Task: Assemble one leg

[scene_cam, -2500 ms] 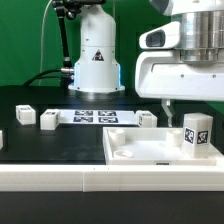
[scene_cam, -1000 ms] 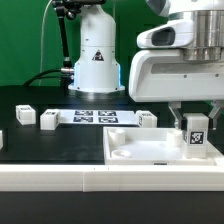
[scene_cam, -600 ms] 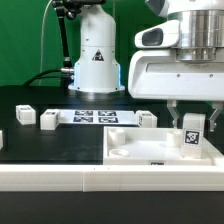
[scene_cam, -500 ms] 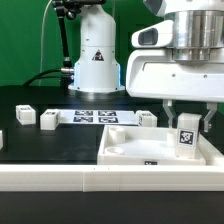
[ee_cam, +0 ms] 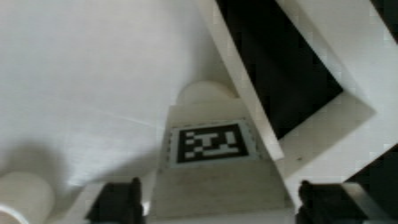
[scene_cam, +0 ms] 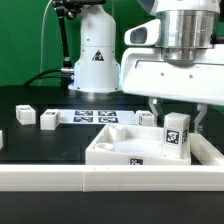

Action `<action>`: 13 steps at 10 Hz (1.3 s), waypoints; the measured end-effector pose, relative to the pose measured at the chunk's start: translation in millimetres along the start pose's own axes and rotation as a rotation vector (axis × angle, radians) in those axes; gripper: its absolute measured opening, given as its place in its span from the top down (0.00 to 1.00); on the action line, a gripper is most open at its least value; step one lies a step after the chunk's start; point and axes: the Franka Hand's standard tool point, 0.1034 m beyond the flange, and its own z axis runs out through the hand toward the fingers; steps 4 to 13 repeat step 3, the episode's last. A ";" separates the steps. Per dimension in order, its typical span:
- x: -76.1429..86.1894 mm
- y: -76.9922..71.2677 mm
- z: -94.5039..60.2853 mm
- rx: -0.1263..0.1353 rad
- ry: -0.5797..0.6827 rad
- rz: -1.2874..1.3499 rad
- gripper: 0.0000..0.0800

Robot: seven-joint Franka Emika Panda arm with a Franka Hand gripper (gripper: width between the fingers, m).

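Square piece (scene_cam: pixel 120 150): nearest, flat on the worktop (scene_cam: pixel 30 140).
Leg (scene_cam: pixel 176 136): upright on that piece's corner, at the exterior view's right.
Pincer (scene_cam: pixel 176 120): clenched on the leg's two sides.
Handling: light, stiff, smooth plastic (could slip); grip flat faces low.
Marker board (scene_cam: pixel 93 117): farther back.

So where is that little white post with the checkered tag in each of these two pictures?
Exterior view: the leg stands upright at the picture's right, between the fingers of the gripper, over the large white square piece.
Wrist view: the leg fills the middle, tag facing the camera.
Shared landmark: the white square piece around it.
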 end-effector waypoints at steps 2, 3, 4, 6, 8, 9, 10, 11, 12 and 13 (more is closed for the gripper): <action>0.0 0.0 0.1 0.000 0.000 0.000 0.25; -0.1 0.0 0.1 0.000 0.000 0.000 0.20; -0.1 0.0 0.1 0.000 0.000 0.000 0.20; -0.1 0.0 0.1 0.000 0.000 0.000 0.20; -0.1 0.0 0.1 0.000 0.000 0.000 0.20; -0.1 0.0 0.1 0.000 0.000 0.000 0.20; -0.1 0.0 0.1 0.000 0.000 0.000 0.20; -0.1 0.0 0.1 0.000 0.000 0.000 0.20; -0.1 0.0 0.1 0.000 0.000 0.000 0.20; -0.1 0.0 0.1 0.000 0.000 0.000 0.20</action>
